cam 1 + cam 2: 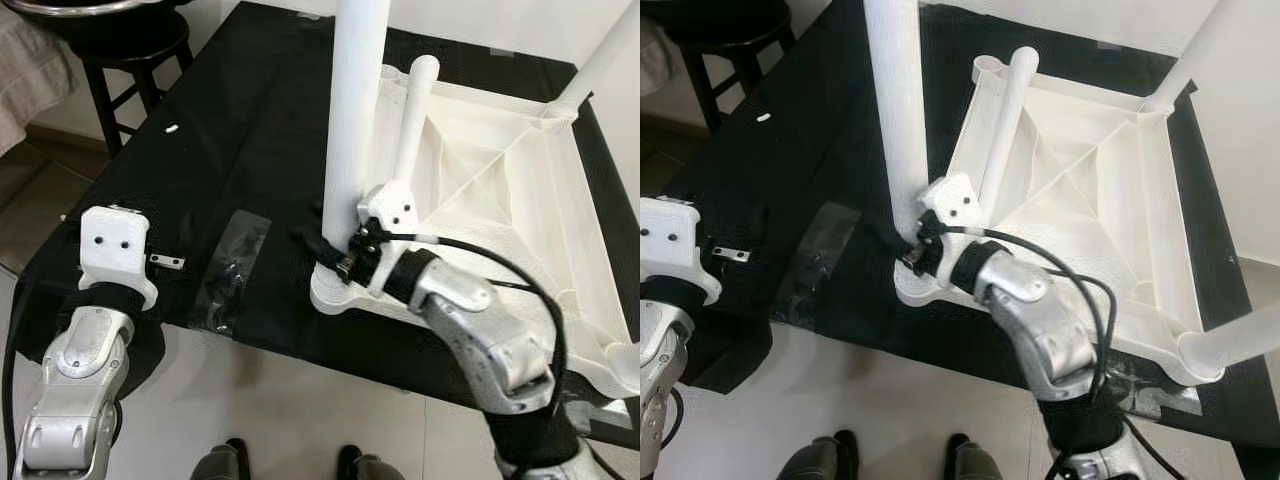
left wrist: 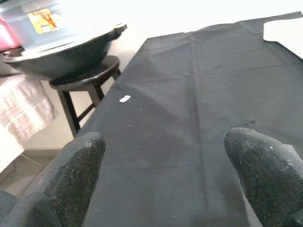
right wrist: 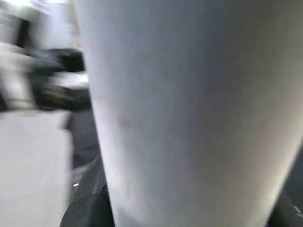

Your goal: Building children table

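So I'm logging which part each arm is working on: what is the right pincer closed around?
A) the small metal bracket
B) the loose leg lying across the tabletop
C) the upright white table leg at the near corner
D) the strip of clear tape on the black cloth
C: the right pincer sits at the base of the upright white table leg, and the right wrist view has that leg pressed between its fingers.

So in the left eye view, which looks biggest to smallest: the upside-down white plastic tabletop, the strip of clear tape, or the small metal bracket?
1. Upside-down white plastic tabletop
2. Strip of clear tape
3. Small metal bracket
The gaps are plain, so nearness doesn't blur the order.
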